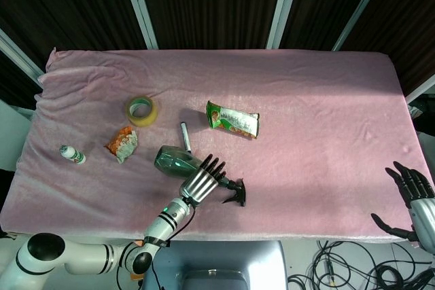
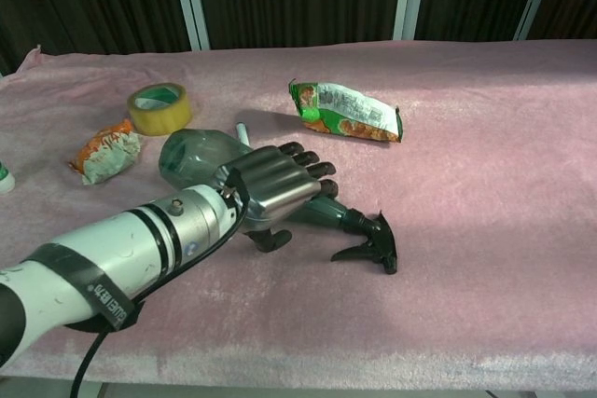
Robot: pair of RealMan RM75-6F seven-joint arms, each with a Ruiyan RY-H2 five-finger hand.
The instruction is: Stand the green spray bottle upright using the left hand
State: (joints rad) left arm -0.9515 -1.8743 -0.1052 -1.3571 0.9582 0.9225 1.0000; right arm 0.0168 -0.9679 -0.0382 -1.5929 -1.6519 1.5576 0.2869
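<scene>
The green spray bottle (image 1: 173, 160) lies on its side on the pink cloth, its fat end to the left and its black trigger head (image 1: 234, 193) to the right. In the chest view the bottle (image 2: 191, 157) runs from left to the trigger (image 2: 373, 244). My left hand (image 1: 202, 181) lies over the bottle's narrow middle, fingers spread across the top and the thumb at the near side (image 2: 275, 184). The bottle still rests on the cloth. My right hand (image 1: 413, 195) hovers with its fingers spread at the table's near right corner, holding nothing.
A white marker (image 1: 184, 136) lies just behind the bottle. A yellow tape roll (image 1: 141, 111), an orange wrapper (image 1: 122, 144) and a small white bottle (image 1: 71, 155) sit to the left. A green snack packet (image 1: 232, 120) lies behind, to the right.
</scene>
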